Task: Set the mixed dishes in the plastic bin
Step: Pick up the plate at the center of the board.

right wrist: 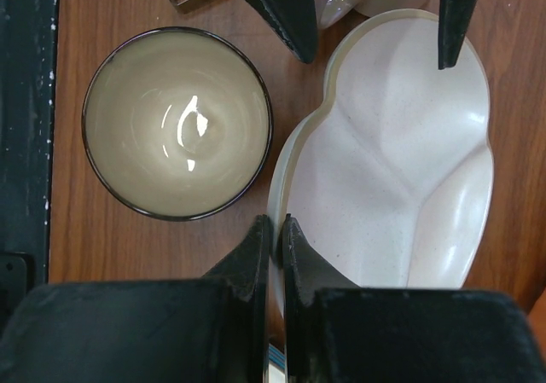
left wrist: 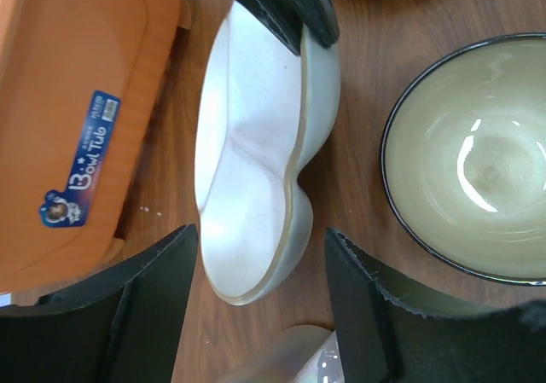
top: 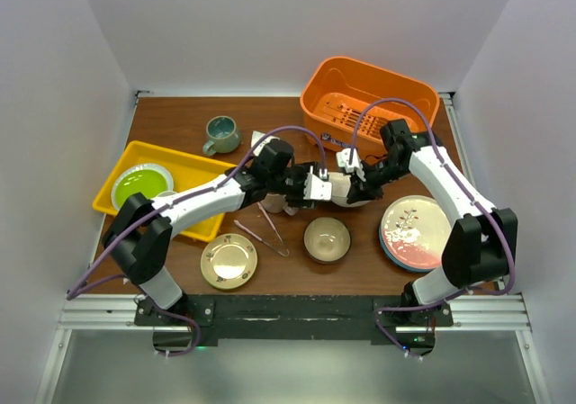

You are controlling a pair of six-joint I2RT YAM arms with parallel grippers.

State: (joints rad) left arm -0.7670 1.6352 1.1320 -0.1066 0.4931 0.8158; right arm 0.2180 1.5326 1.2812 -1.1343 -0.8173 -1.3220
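The white divided dish [right wrist: 401, 170] is held up off the table between both grippers, beside the orange plastic bin [top: 369, 103]. My right gripper [right wrist: 277, 229] is shut on the dish's rim at its near end. My left gripper [left wrist: 263, 231] is open, its fingers [left wrist: 162, 289] either side of the dish's [left wrist: 256, 144] other end without touching it. In the top view the left gripper [top: 319, 186] and right gripper [top: 353, 172] face each other over the dish [top: 340, 191]. The bronze bowl [top: 327, 239] stands just in front of it.
A pink floral plate [top: 414, 231] lies at the right, a cream plate [top: 229, 260] at front left, a teal mug [top: 220, 134] at the back. A lime-green plate [top: 141, 185] sits in the yellow tray [top: 193, 166]. Pink tongs [top: 265, 233] and a pale glossy piece [left wrist: 290, 357] lie under my left arm.
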